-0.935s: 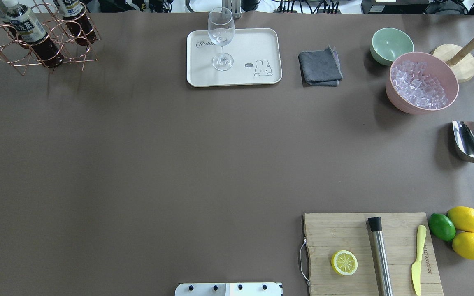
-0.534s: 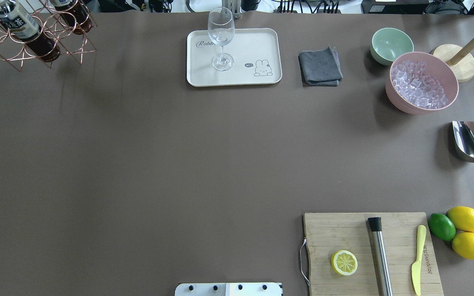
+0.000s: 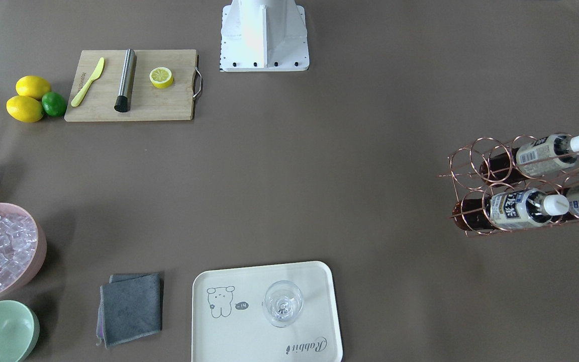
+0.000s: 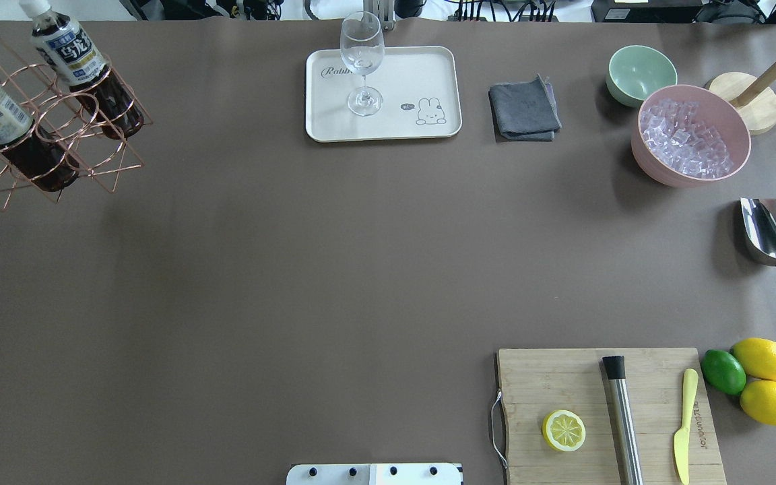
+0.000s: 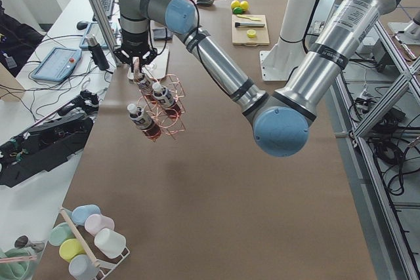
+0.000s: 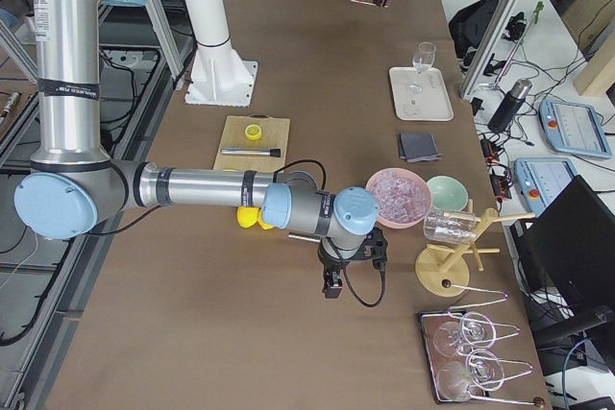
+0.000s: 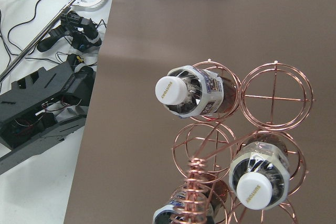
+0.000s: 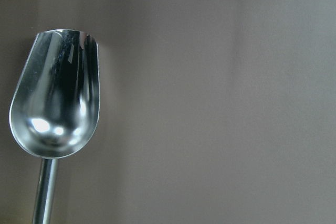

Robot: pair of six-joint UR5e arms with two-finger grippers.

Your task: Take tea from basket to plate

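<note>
Rose-gold coiled wire, the handle top of the basket [image 7: 275, 96], rises to the left gripper [image 5: 136, 59].
Jaws: closed on the coil, clamping it.
Carrier: six round rings of thin open wire in two rows, hanging tilted and seemingly clear of the table [image 4: 294, 269].
Contents: tea [image 7: 191, 94], three small clear plastic bottles of dark brown liquid with white screw caps and printed wrap labels. Each sits in a ring directly below the left gripper, cap toward the wrist, long axis leaning with the carrier. The smooth round bodies look loose in the rings and are likely to shift if the carrier swings.
Destination: plate [image 4: 388, 128], cream, rectangular, round-cornered, matte. It lies on the table's far side, to the robot's right of the basket and well apart from it. A wine glass [image 4: 362, 60] stands upright at its script end; the bear end is bare.
Other arm: right gripper [image 6: 332, 280], above the polished steel scoop [image 8: 55, 93] at the opposite end; jaw state cannot be told. The left arm is judged nearer the tea.
</note>
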